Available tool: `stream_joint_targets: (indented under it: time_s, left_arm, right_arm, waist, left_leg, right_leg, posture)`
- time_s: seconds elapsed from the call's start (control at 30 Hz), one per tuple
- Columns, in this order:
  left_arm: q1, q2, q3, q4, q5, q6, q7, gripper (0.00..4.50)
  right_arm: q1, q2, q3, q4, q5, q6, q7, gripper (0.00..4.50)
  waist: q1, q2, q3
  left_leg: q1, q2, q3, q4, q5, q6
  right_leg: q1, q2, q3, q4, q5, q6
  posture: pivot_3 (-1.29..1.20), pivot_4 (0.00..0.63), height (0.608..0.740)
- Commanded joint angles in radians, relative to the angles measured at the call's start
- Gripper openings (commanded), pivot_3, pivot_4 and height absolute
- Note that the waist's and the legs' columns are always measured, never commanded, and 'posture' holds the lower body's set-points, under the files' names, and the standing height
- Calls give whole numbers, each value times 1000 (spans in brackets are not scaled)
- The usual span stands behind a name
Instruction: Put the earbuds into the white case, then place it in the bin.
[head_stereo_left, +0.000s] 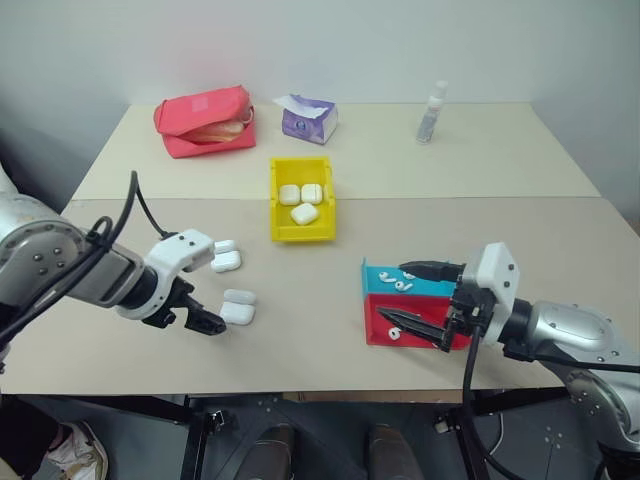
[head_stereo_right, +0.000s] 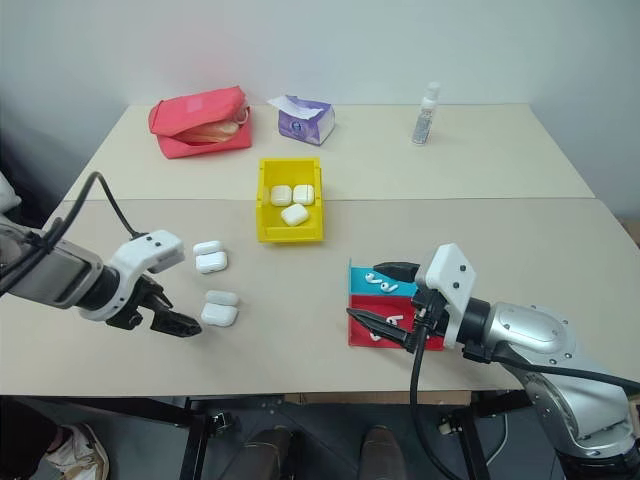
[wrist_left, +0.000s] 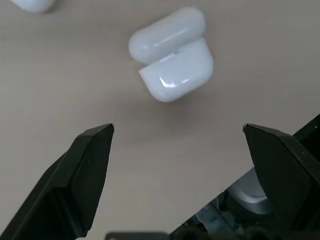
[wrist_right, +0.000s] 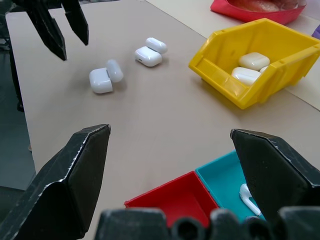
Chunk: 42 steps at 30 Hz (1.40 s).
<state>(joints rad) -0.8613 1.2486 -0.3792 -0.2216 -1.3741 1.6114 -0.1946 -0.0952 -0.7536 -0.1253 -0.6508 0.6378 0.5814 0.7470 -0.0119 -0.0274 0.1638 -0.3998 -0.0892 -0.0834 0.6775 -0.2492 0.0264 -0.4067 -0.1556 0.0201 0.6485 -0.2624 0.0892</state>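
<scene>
Three cases (head_stereo_left: 303, 200) already sat in yellow bin (head_stereo_left: 277, 229). Two open cases (head_stereo_left: 238, 306) lay on counter left of bin, unfilled. Earbuds (head_stereo_left: 403, 284) waited in trays. My left end effector (head_stereo_left: 205, 322) spread beside nearer case; right end effector (head_stereo_left: 412, 297) spread, empty.

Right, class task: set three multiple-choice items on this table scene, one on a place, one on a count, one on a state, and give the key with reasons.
1. Where is the yellow bin?
A. on the middle of the table
B. at the near left corner
C. on the floor

2. How many white cases lie inside the bin?
A. one
B. three
C. six

3. How does the left tool stand?
A. shut on a case
B. open, holding nothing
C. shut on an earbud

Key:
1 A, it sits mid-table, nearer than the red pouch and the tissue box.
2 B, three cases show inside it.
3 B, its fingers are spread, with the open case on the table beyond them, untouched.
</scene>
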Motion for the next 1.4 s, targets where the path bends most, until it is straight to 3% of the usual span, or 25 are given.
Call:
stream_joint_targets:
  time_s: [0.03, 0.33, 0.6, 0.83, 0.93, 1.17, 1.4]
  left_arm:
    - [-72, 0, -66, 71, -182, 3, 185, 4500]
    - [-265, -104, -321, 339, -587, -58, 610, 4500]
    - [-343, -177, -441, 477, -598, -39, 683, 4500]
    - [-288, -254, -387, 542, -598, -78, 804, 4500]
    - [-255, -291, -338, 558, -598, -95, 868, 4500]
    - [-125, -361, -168, 468, -598, -160, 1056, 4500]
    - [-35, -366, -74, 398, -598, -183, 1179, 4500]
  right_arm:
    - [-8, 11, 0, -40, -7, -23, -14, 4460]
    - [-15, 40, 29, -48, -17, -16, -43, 4460]
    - [-2, 42, 18, -54, -17, -12, -51, 4460]
    - [8, 45, 18, -56, -16, -13, -61, 4460]
    - [10, 43, 18, -56, -16, -13, -61, 4460]
    - [6, 41, 19, -54, -15, -12, -58, 4460]
    - [11, 38, 19, -50, -15, -13, -48, 4460]
  waist:
    - [0, 0, 0]
    - [0, 0, 0]
    - [-1, 0, 0]
    - [-1, 0, 0]
    - [-1, -1, -1]
    - [7, 0, -3]
    - [12, 0, -4]
  left_leg:
    - [0, 0, 0, 0, 1, -1]
    - [0, -1, 0, 1, 2, -3]
    - [-1, -1, 3, 0, 2, -3]
    - [-2, -1, 5, 1, 2, -4]
    - [-5, -1, 7, 2, 3, -4]
    - [-2, -1, 9, 1, 3, -5]
    - [-1, -1, 10, 1, 3, -5]
  right_leg:
    - [0, 0, 0, 0, 0, 0]
    - [-1, 0, 1, 1, 0, 0]
    - [-4, 0, 5, 2, 0, 0]
    - [-7, 1, 8, 3, 0, 0]
    - [-14, 1, 13, 14, 0, 0]
    - [-13, 1, 19, 12, 0, 0]
    - [-13, 1, 20, 12, 0, 0]
  posture:
    - [0, 150, 740]
    - [0, 150, 740]
    - [0, 150, 740]
    - [0, 150, 740]
    - [0, 150, 740]
    - [0, 150, 740]
    - [0, 150, 740]
